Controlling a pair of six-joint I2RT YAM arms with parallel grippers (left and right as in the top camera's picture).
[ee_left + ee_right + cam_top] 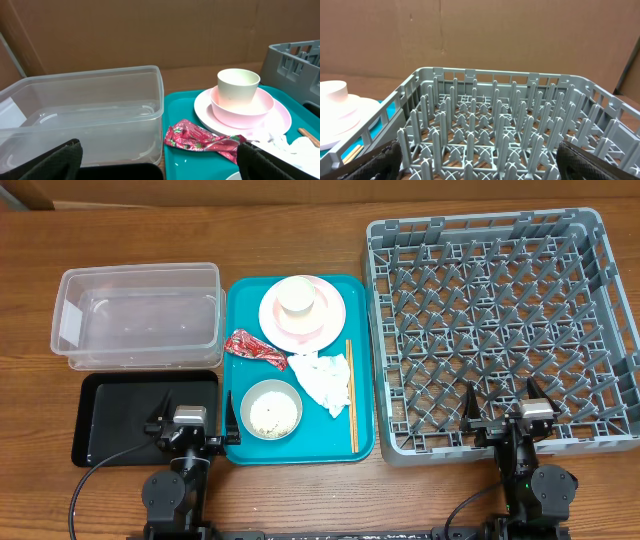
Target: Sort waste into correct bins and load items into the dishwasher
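Opening step: nothing sorted or loaded. Left gripper [196, 418] and right gripper [503, 412] at near edge, jaws spread, empty. Red wrapper [255, 348] on teal tray [236, 450], between clear tub [137, 320] and tissue [322, 380]. Next, probably: extend left gripper far-right, pinch wrapper (light, springy foil), clear of tissue.

The surface [300, 220] is brown wood-grain, the serving tray [312, 444] teal, wrapper [253, 348] shiny red, plate [328, 322] pink, rack [480, 226] grey, near-left shallow tray [115, 420] black.
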